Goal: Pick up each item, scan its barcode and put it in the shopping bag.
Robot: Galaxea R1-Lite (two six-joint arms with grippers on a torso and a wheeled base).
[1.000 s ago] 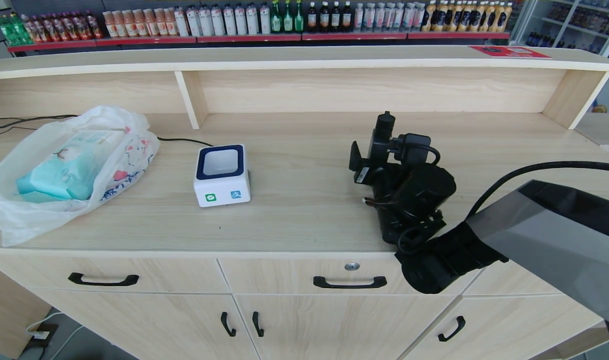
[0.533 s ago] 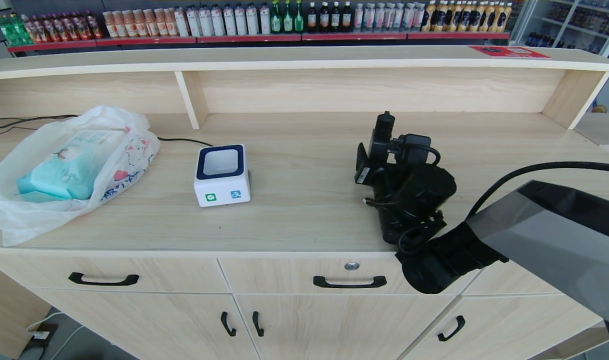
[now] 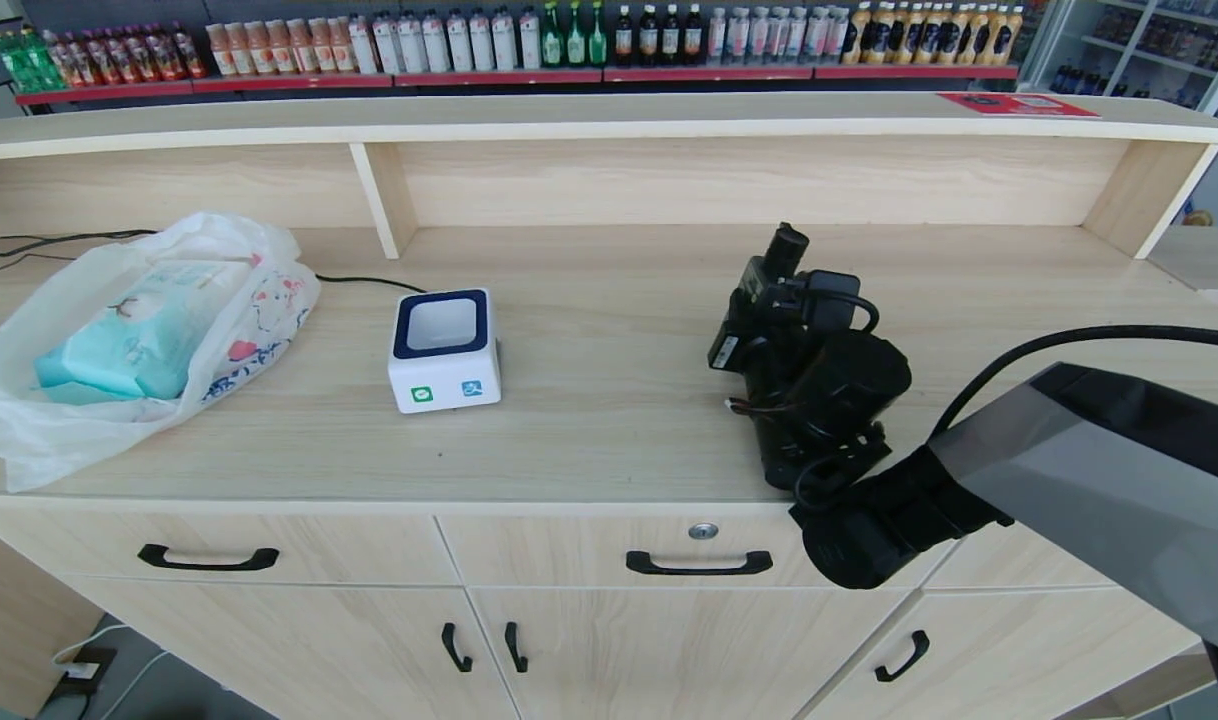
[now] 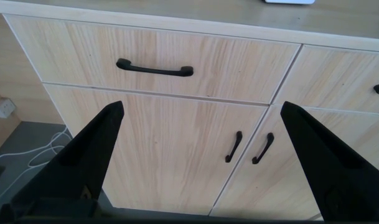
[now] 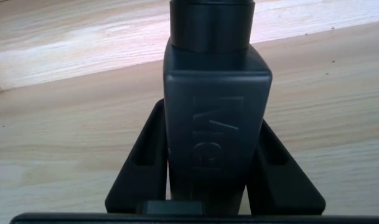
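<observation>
A dark squarish bottle with a round black cap stands on the wooden counter, right of centre and leaning slightly. My right gripper is shut on its body; the right wrist view has the bottle clamped between both black fingers. The white scanner with a dark-framed window sits at mid-counter. At the far left lies the white shopping bag with a teal wipes pack inside. My left gripper hangs open and holds nothing, low in front of the cabinet doors.
A raised shelf with an upright divider runs along the back of the counter. A black cable leads from the scanner toward the bag. Drawers with black handles sit below the counter edge. Bare counter lies between scanner and bottle.
The right gripper's fingers closed onto the bottle; one finger stood apart from it a second ago. The bottle's top has tipped slightly to the right.
</observation>
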